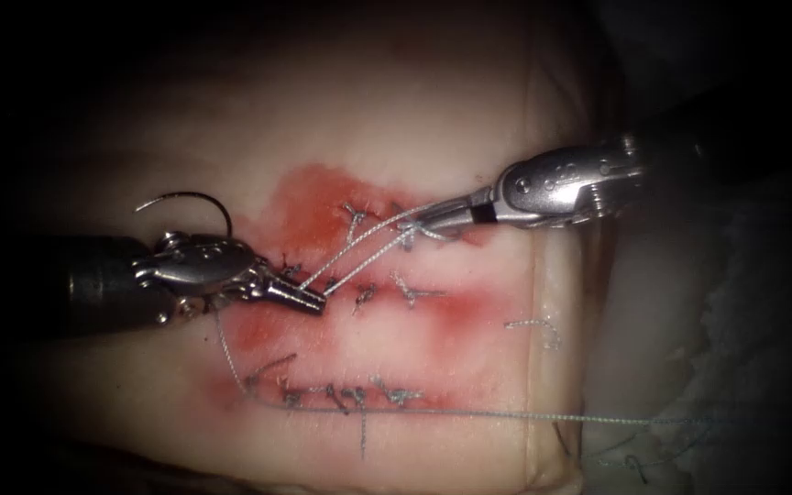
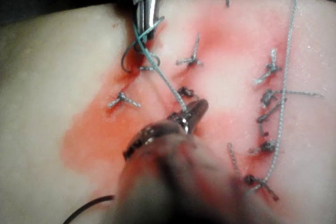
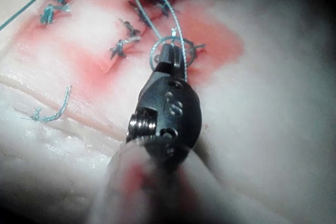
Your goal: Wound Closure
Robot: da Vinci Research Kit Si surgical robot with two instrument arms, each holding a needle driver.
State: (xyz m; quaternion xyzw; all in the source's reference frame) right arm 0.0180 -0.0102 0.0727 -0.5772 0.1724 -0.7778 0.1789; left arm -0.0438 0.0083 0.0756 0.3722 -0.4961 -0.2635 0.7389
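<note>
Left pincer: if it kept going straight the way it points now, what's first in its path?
Probably the knotted stitch just beyond the left pincer, which is shut on the thread stretched up to the right pincer. Depth is unclear, so it might pass above onto the tissue.

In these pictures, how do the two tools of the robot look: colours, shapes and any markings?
Both are small silver metal needle drivers on dark shafts. The left tool has a rounded, shiny wrist with pins, tapering to short dark-tipped jaws. The right tool has a wrist plate with small round holes, a black band before slim jaws, and stamped characters on its dark wrist housing.
</note>
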